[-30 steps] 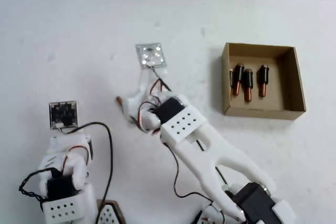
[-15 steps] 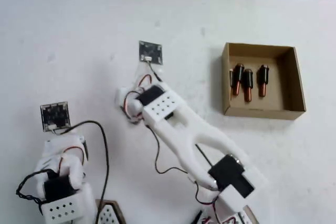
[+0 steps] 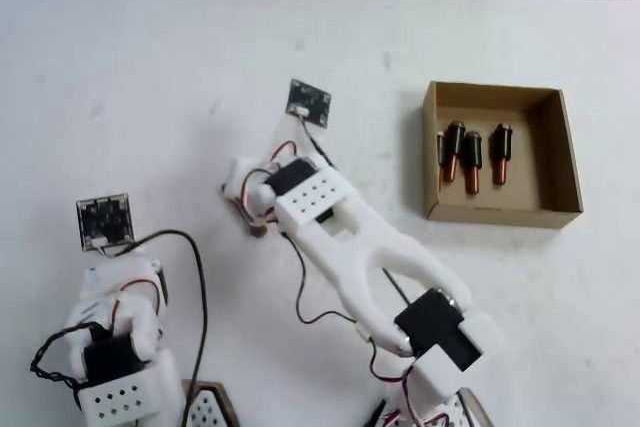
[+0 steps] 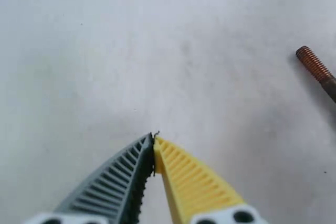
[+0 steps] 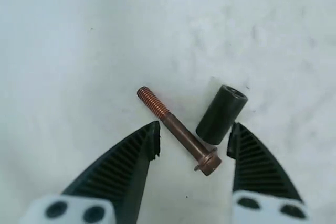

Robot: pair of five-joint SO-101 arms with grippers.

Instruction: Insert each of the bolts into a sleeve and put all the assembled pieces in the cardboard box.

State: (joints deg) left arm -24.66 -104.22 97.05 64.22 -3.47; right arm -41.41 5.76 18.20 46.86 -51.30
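Note:
A copper bolt [image 5: 178, 129] lies flat on the white table beside a short black sleeve [image 5: 221, 114], the two apart. My right gripper [image 5: 192, 139] hangs open just above them, one finger on either side of the pair. In the high view that arm's wrist [image 3: 290, 187] sits at the table's middle, and a brown bolt end [image 3: 258, 229] peeks out beside it. My left gripper [image 4: 154, 141] is shut with nothing in it, low over bare table at the front left. The bolt's threaded tip [image 4: 316, 70] shows off to its side. The cardboard box [image 3: 570, 162] holds four assembled pieces [image 3: 472, 157].
The left arm [image 3: 110, 347] is folded near the front left edge. The right arm's long white link [image 3: 370, 257] and its cables cross the table between the middle and the front right. White table surface stretches behind and left of the wrist.
The right arm has swung and turned its wrist, its camera board shifting right, settling over the bolt and sleeve. The left arm shifted slightly to the left.

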